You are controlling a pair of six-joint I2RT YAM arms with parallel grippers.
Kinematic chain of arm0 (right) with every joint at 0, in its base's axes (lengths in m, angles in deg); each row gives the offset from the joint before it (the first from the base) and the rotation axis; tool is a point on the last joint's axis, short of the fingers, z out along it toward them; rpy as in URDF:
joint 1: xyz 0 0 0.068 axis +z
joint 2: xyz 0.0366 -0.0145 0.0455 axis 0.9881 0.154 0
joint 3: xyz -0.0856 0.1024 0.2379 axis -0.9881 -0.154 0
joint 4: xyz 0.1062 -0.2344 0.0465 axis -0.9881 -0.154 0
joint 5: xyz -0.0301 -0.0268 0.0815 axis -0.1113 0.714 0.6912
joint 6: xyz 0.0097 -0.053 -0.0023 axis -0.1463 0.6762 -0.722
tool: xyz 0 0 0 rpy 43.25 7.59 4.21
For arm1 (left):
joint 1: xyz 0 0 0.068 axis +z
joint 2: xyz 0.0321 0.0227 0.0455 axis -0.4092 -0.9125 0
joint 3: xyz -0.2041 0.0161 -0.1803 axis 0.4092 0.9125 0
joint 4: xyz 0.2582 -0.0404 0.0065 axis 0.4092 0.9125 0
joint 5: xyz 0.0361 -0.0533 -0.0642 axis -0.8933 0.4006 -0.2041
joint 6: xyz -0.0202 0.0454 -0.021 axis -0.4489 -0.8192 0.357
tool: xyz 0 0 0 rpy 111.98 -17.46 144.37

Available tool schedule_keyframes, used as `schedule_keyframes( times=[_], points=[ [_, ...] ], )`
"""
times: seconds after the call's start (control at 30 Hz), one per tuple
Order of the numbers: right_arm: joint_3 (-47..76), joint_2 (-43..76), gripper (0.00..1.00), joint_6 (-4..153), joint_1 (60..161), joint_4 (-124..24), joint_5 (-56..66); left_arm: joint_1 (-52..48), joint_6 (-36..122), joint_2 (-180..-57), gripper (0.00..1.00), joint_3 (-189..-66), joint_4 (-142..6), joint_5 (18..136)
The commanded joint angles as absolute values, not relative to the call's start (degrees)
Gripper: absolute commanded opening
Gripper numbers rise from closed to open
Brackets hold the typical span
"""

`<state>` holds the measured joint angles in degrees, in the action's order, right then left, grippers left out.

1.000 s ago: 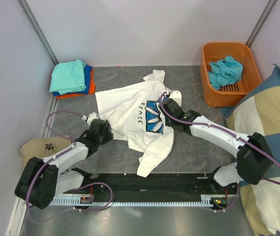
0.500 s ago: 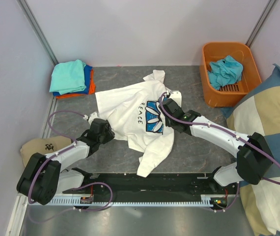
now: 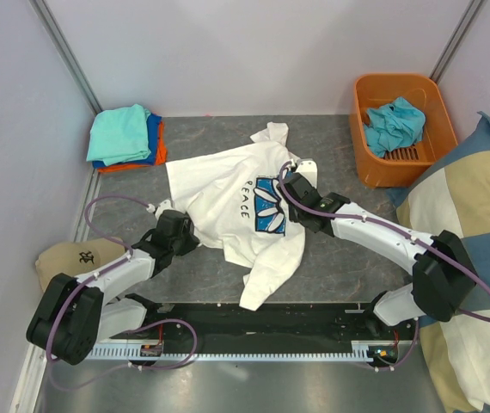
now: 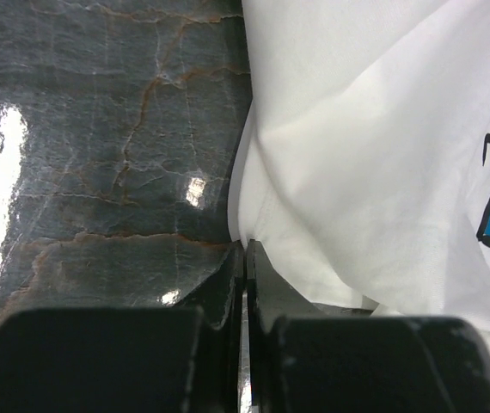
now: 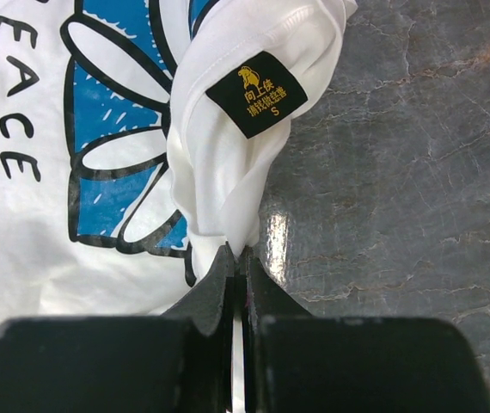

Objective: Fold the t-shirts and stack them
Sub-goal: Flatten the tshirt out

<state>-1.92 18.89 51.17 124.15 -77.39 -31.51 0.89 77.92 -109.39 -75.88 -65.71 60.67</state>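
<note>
The large white t-shirt (image 3: 215, 185) with a blue flower print and dark lettering lies spread out on the dark marble table (image 3: 331, 258). My left gripper (image 3: 194, 238) is shut on the shirt's left lower edge (image 4: 314, 172), which is pinched at the fingertips of the left gripper (image 4: 246, 246). My right gripper (image 3: 287, 178) is shut on a bunched fold of the same shirt (image 5: 228, 163) beside the print, and a black size label (image 5: 257, 93) shows on that fold above the right gripper (image 5: 238, 253). Folded teal, blue and orange tees (image 3: 125, 136) are stacked at the back left.
An orange basket (image 3: 395, 172) at the back right holds a crumpled teal tee (image 3: 394, 123). A tan cap (image 3: 63, 258) lies at the near left by the wall. A big checked cushion (image 3: 477, 249) fills the right side. Grey walls close in the table.
My left gripper's jaws have shut on the white shirt's edge. The right gripper has stayed shut on its fold, and the shirt has barely shifted.
</note>
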Motion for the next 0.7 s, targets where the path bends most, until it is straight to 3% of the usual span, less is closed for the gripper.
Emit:
schedule_keyframes(
  times=[0.0, 0.03, 0.07, 0.13, 0.37, 0.67],
  points=[
    [-1.60, 19.52, 0.20, 51.26, 124.21, -77.37, -32.72, 0.69, 78.55, -107.66, 0.02, -75.73, -63.75, 59.73],
    [-1.42, 19.43, 0.60, 51.79, 124.21, -78.07, -34.47, 0.69, 78.38, -107.49, 0.02, -75.91, -63.57, 59.56],
    [-0.81, 19.17, 0.76, 51.88, 124.30, -78.59, -35.44, 0.69, 78.12, -107.23, 0.02, -76.00, -63.40, 59.21],
    [-0.28, 18.21, 0.98, 52.58, 124.30, -80.00, -37.03, 0.69, 77.24, -107.22, 0.02, -76.70, -62.96, 58.86],
    [-0.63, 11.60, 0.98, 54.70, 128.32, -81.23, -25.45, 0.69, 75.56, -108.54, 0.02, -78.11, -63.21, 58.41],
    [2.45, 20.92, 0.98, 38.80, 154.16, -89.32, -33.51, 0.69, 75.12, -109.95, 0.02, -77.93, -64.80, 59.47]
  ],
)
